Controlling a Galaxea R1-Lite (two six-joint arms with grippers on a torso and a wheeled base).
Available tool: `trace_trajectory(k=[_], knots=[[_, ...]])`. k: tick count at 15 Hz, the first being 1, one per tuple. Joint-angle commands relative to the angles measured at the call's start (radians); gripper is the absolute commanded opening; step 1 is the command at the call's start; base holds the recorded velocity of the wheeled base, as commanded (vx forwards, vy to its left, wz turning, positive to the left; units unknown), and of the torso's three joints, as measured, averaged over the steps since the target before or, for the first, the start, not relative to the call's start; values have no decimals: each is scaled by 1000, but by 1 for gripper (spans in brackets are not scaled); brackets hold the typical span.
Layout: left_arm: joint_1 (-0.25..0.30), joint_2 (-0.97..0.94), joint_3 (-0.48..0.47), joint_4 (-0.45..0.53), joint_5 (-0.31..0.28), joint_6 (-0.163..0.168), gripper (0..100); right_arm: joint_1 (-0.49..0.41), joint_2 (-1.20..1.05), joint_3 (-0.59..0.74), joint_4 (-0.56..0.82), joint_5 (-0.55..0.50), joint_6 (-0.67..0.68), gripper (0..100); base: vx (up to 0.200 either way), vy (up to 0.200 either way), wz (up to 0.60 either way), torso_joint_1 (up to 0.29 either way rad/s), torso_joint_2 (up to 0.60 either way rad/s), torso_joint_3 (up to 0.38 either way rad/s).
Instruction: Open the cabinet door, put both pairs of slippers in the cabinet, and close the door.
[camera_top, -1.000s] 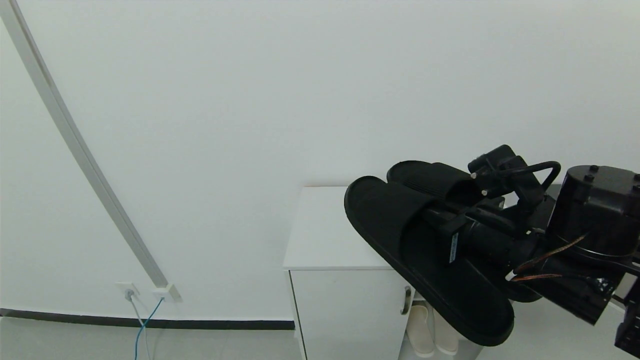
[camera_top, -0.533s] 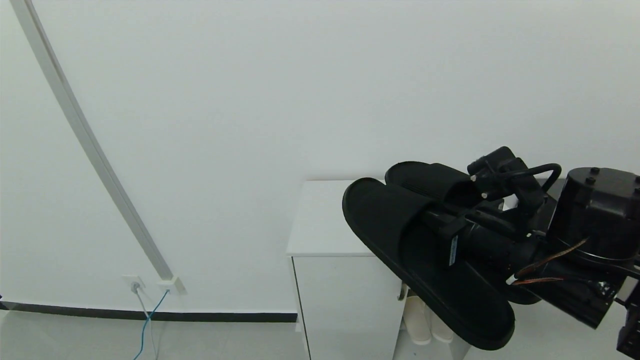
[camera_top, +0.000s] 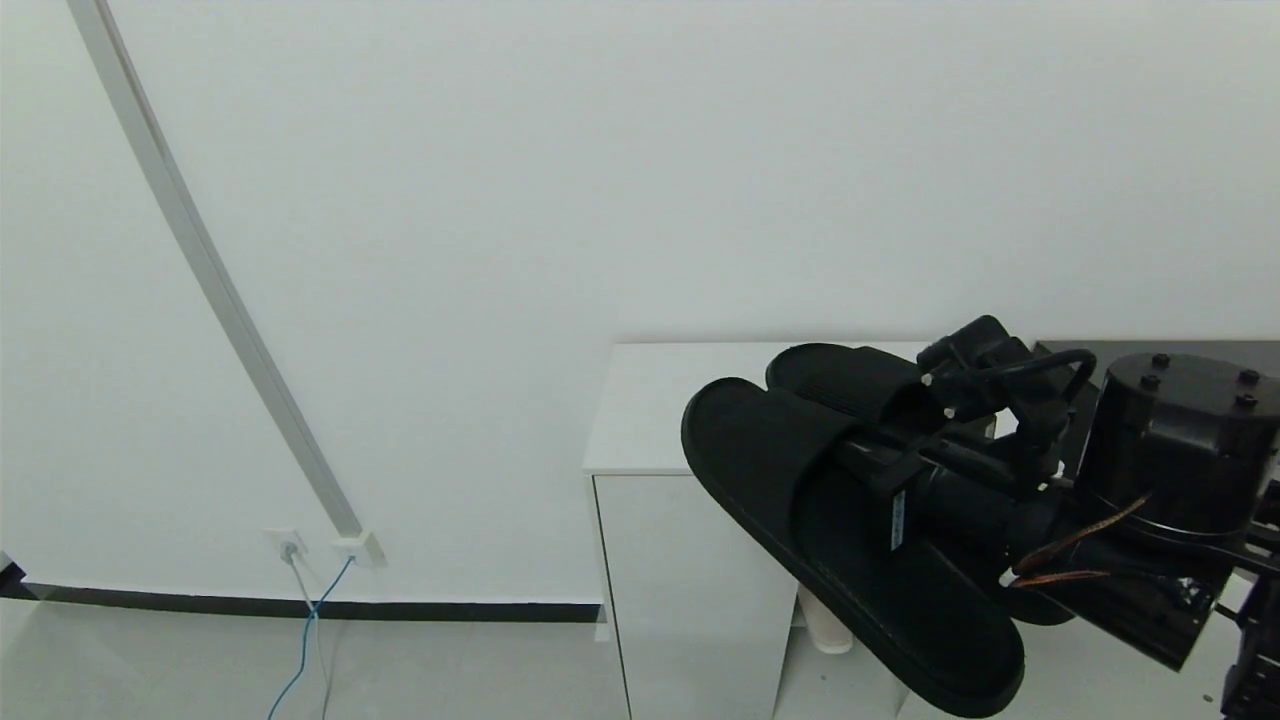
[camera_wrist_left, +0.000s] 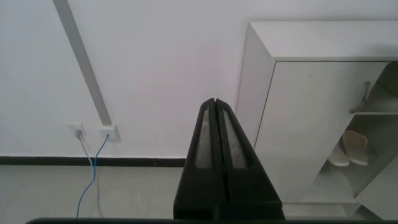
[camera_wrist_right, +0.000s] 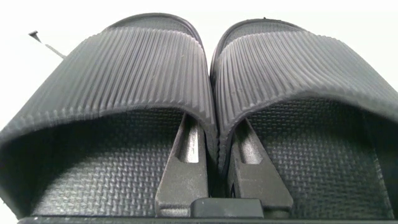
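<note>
A pair of black slippers (camera_top: 800, 480) hangs in front of the white cabinet (camera_top: 690, 560), toes pointing up and left. My right gripper (camera_top: 875, 450) is shut on them, with its fingers (camera_wrist_right: 186, 146) under the ribbed straps (camera_wrist_right: 143, 68) pinching the two inner edges together. The cabinet's right side stands open, and a pair of white slippers (camera_wrist_left: 348, 149) lies on a low shelf inside. The black pair hides most of that opening in the head view. My left gripper (camera_wrist_left: 214, 143) is shut with nothing in it, off to the left of the cabinet (camera_wrist_left: 298, 112) above the floor.
A grey cable duct (camera_top: 200, 270) runs slantwise down the white wall to two sockets (camera_top: 320, 548) with a blue and a white cable. A black skirting strip (camera_top: 300, 607) borders the grey floor. A dark surface (camera_top: 1150, 346) adjoins the cabinet top on the right.
The whole head view has shifted, so the cabinet and sockets sit higher in the picture. The black slippers stay in my right gripper, held the same way.
</note>
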Motion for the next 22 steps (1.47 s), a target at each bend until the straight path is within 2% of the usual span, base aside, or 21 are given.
trace_trajectory(k=[1, 10, 22], knots=[[1, 1, 0, 0, 0, 0, 0, 5, 8, 6, -2, 0, -3, 0, 0, 0, 0, 0, 0, 0], [1, 1, 0, 0, 0, 0, 0, 11, 21, 15, -2, 0, -3, 0, 0, 0, 0, 0, 0, 0], [1, 1, 0, 0, 2, 0, 0, 11, 21, 22, -2, -2, -3, 0, 0, -200, 0, 4, 2, 3]])
